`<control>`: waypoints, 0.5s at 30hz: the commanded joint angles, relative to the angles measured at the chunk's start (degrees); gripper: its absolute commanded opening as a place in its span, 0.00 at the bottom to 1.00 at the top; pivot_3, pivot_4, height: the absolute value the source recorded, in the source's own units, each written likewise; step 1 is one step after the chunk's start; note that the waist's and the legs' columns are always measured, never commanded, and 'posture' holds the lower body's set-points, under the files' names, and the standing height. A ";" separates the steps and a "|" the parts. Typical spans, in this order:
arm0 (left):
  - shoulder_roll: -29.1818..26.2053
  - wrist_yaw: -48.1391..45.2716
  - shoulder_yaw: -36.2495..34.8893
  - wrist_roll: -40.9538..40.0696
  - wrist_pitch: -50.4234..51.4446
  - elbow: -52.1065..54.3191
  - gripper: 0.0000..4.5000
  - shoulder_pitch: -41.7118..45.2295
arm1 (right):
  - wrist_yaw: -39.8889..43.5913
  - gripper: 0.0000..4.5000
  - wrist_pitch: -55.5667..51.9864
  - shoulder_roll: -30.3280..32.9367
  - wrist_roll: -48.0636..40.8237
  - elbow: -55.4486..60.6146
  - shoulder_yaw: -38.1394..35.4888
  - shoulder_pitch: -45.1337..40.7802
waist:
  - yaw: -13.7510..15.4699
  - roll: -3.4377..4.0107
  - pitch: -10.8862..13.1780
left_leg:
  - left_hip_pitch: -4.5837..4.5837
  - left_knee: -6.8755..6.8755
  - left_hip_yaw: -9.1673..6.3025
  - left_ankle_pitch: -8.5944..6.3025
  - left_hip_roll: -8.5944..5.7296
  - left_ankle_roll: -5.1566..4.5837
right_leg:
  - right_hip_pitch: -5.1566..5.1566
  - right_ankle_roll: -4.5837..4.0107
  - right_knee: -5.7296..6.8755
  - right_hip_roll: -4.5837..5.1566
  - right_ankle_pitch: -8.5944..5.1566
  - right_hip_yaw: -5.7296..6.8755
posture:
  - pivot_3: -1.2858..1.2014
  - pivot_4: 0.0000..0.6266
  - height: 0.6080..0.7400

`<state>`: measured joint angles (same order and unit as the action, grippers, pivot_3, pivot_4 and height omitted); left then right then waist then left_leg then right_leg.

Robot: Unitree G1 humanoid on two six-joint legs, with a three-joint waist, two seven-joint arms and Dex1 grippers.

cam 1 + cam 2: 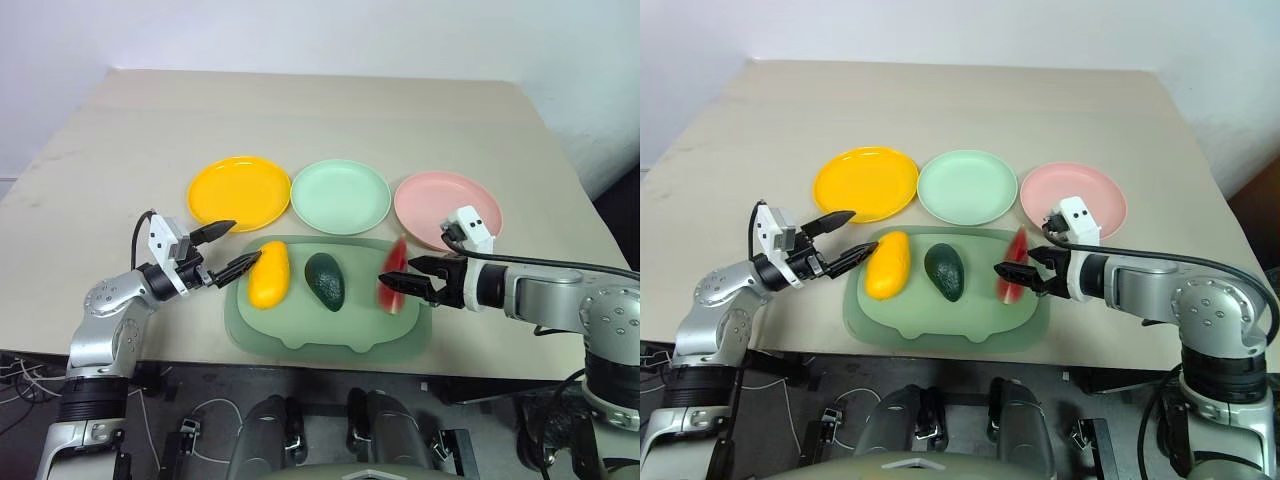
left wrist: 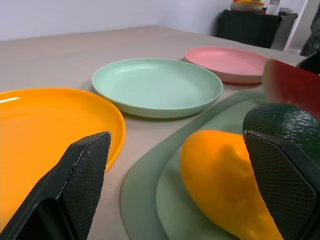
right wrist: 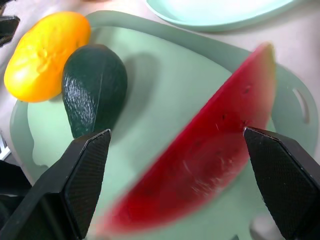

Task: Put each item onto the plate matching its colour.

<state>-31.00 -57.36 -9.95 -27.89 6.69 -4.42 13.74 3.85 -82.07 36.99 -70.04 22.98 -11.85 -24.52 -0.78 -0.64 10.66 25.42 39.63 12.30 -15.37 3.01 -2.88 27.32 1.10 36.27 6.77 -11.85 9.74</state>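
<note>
**Three toy foods wait on the tray**

The watermelon wedge (image 3: 200,175) stands on its green rind at the right side of the pale green tray (image 1: 300,335). The right tool (image 1: 411,277) has its two fingers spread wide, one on each side of the wedge, not squeezing yet. The wedge looks light and hard, like plastic, and its flat red faces seem smooth, so it could slip or tip over. Pinching across the two flat faces, near the thick middle, looks like the best hold.

Next to it, in the middle of the tray, lies the dark green avocado (image 1: 325,281). Its skin looks bumpy, which should help a grip.

On the left lies the mango (image 1: 269,274), round and shiny. It may roll, so taking it across its narrow middle seems safest. The left tool (image 1: 229,249) is spread open just beside it, one fingertip very near.

Behind the tray, on the worktop (image 1: 320,110), sit the yellow-orange plate (image 1: 239,192), the mint green plate (image 1: 340,196) and the pink plate (image 1: 435,200), all with no food on them.
</note>
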 commanded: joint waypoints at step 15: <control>-1.05 0.46 -1.91 -0.33 -1.47 2.52 0.99 -1.12 | 7.01 1.00 1.68 3.62 15.78 1.26 13.48 -3.05 | -0.02 0.01 -0.01 | 0.01 -0.01 0.02 0.00 0.01 0.00 | 0.03 0.01 0.00 0.00 -0.02 0.00 | 0.52 0.24 0.67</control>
<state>-31.32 -56.99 -10.36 -27.82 6.26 -4.05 12.95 9.42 -81.19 39.54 -56.10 22.66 0.62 -27.44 -0.80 -0.64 10.65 25.43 39.62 12.32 -15.38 3.01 -2.87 27.35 1.10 36.27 6.78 -11.87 9.74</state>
